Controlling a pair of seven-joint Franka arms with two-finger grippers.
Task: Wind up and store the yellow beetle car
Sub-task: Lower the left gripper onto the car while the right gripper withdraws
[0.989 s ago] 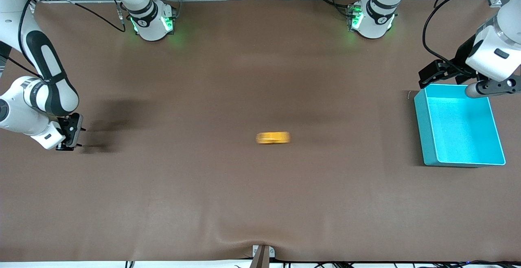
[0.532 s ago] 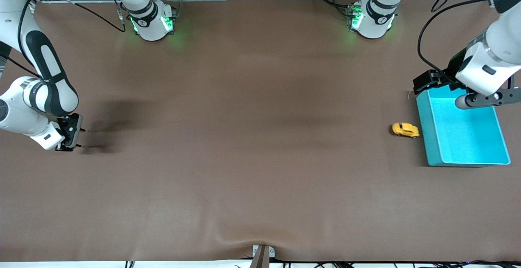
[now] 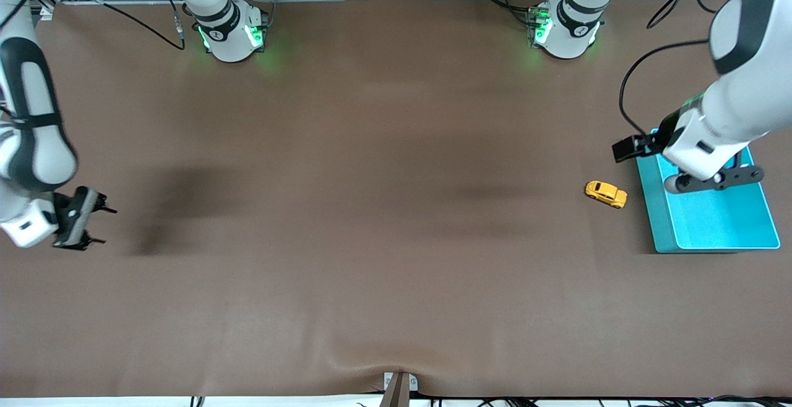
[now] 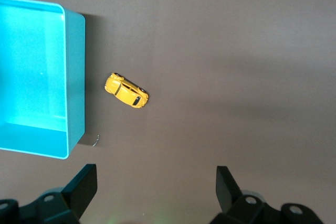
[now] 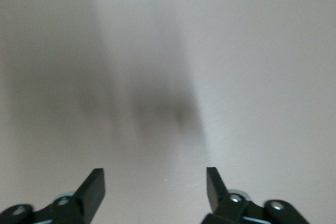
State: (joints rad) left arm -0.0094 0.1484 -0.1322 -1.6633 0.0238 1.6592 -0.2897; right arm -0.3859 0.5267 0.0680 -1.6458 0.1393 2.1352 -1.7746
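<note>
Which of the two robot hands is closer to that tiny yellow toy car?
The left gripper, open, hovers by the turquoise plastic bin beside the tiny yellow beetle car. The right gripper, open, rises at the table's right-arm end.

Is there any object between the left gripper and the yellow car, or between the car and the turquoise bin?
Nothing visible. The yellow beetle car sits alone on the table beside the turquoise bin, with only bare mat between them. The left gripper is open, over the mat by the bin's edge. The right gripper moves, open, at its end.
</note>
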